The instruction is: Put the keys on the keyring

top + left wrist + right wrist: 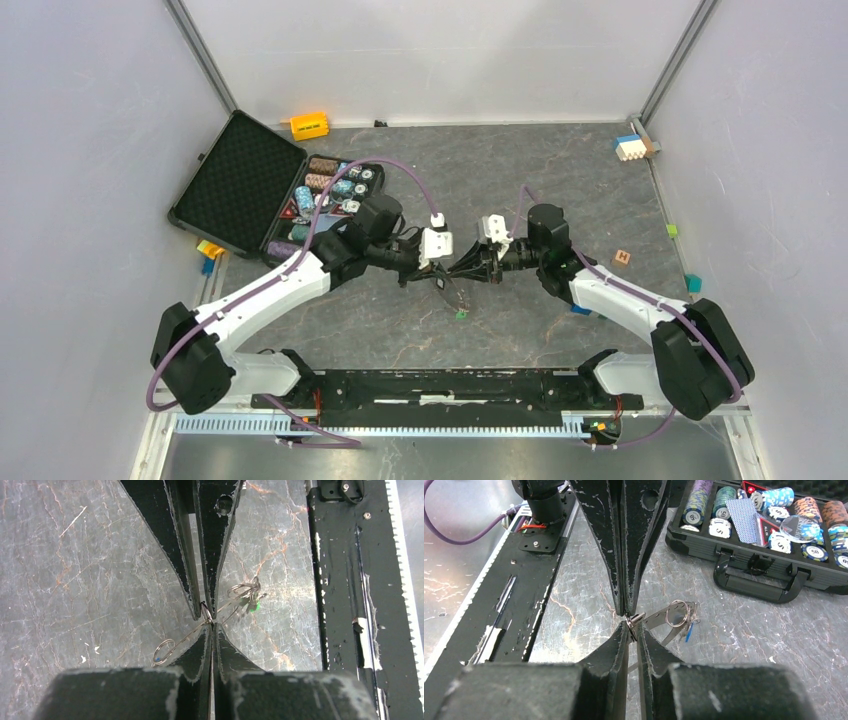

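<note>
My two grippers meet tip to tip above the table's middle, the left gripper (442,274) and the right gripper (472,268). The left is shut and the right is closing on one small bunch of thin wire rings and metal strips held between them. In the left wrist view my left gripper (212,625) pinches the wire. One wire ring (164,651) with a blue speck hangs left, and another carries the green key (255,606). In the right wrist view my right gripper (634,628) closes on a small ring (634,621). The blue key (690,628) hangs from a split ring (678,613). The green key (461,313) dangles below. No toothed flat ring shows.
An open black poker-chip case (240,185) lies at the back left, and also shows in the right wrist view (764,575). An orange block (309,125), a white and blue block (630,148) and a wooden letter cube (622,257) sit around. The black base rail (450,385) runs along the front.
</note>
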